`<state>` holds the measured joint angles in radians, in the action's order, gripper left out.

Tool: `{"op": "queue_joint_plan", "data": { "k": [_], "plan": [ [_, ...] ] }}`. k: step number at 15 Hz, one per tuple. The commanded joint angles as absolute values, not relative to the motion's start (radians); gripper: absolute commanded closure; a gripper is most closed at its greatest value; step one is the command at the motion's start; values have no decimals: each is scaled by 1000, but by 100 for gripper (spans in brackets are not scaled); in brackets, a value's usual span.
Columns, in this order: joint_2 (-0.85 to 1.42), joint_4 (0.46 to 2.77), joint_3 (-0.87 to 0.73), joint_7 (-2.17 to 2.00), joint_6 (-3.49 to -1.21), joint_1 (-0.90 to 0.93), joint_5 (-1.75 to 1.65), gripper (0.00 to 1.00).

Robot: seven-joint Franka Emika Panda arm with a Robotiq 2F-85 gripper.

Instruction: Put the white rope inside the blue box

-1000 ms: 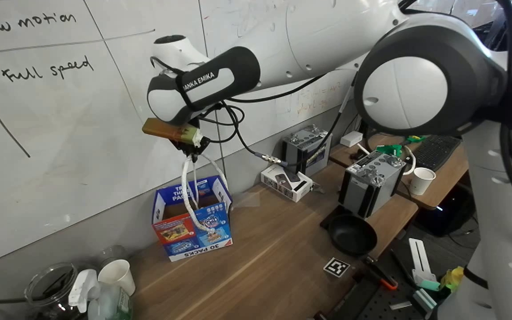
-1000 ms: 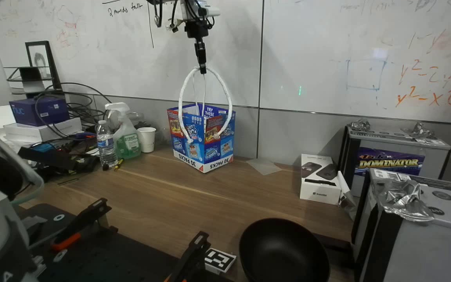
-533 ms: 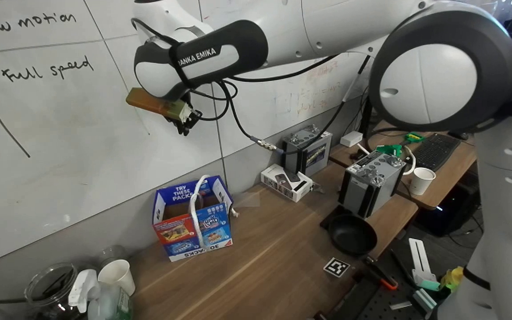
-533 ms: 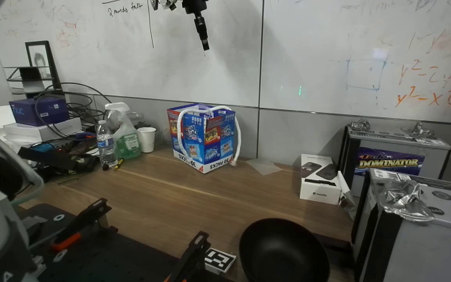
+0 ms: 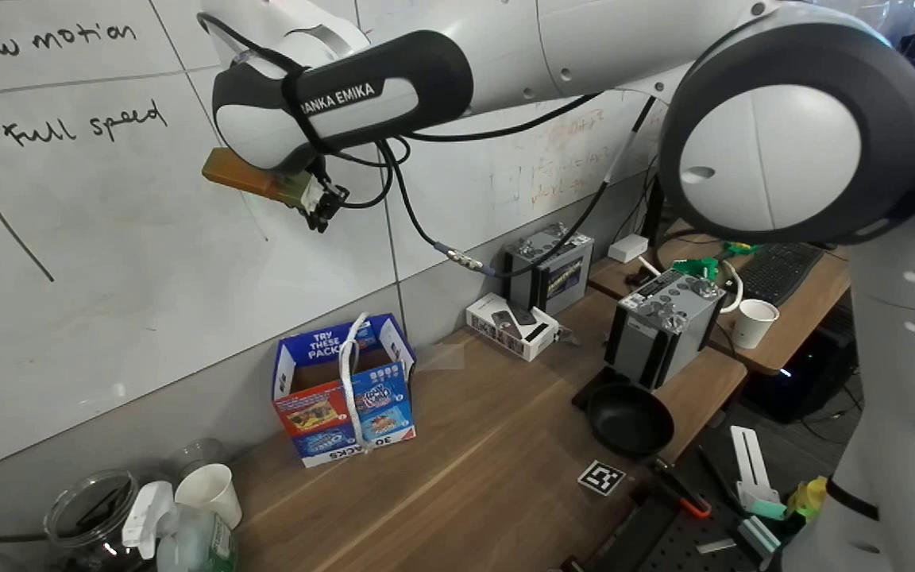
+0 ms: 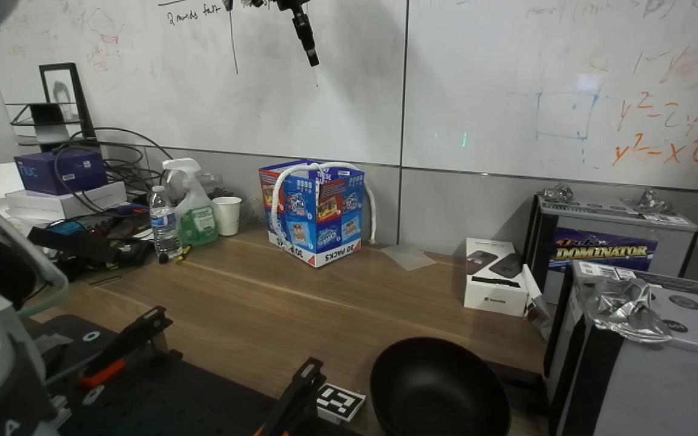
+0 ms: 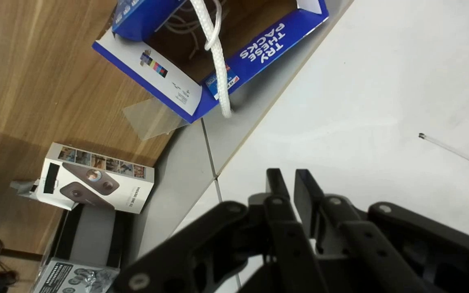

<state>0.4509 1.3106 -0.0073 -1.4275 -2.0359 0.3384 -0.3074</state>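
The blue box (image 5: 382, 403) stands open-topped on the table against the wall; it also shows in an exterior view (image 6: 328, 209) and the wrist view (image 7: 273, 38). The white rope (image 5: 348, 381) is draped over the box. In an exterior view, the rope (image 6: 277, 209) arches across the top, with both ends hanging outside on opposite sides. In the wrist view, the rope (image 7: 217, 53) crosses the opening, and thin white cord lies inside the box. My gripper (image 7: 289, 171) is empty, its fingertips a small gap apart. In both exterior views the gripper (image 5: 319, 226) (image 6: 313, 62) is high above the box.
A whiteboard (image 5: 148, 254) rises behind the box. A spray bottle (image 6: 194, 209), water bottle (image 6: 164, 224) and paper cup (image 6: 227, 216) stand to one side. A white camera box (image 6: 494, 278), grey batteries (image 6: 658, 363) and a black pan (image 6: 434, 387) are on the other.
One second ago the gripper held the rope's middle above the box. The rope dropped onto the box, and the gripper moved up and away. The rope ends have since swung slightly.
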Motion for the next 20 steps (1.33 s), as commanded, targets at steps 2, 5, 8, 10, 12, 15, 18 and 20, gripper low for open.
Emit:
{"op": "queue_joint_plan", "data": {
  "k": [2, 5, 8, 10, 12, 15, 18, 20],
  "plan": [
    [466, 1318, 15, -1408, -2018, 328, -285, 84],
    [492, 1345, 28, -1388, -2033, 321, -254, 84],
    [527, 1376, 36, -1360, -2050, 308, -216, 83],
    [556, 1392, 36, -1336, -2062, 296, -193, 84],
    [582, 1402, 33, -1305, -2077, 279, -167, 84],
    [624, 1400, 28, -1254, -2110, 250, -131, 84],
    [660, 1376, 20, -1212, -2132, 236, -119, 84],
    [673, 1370, 17, -1194, -2145, 232, -114, 84]
  ]
}}
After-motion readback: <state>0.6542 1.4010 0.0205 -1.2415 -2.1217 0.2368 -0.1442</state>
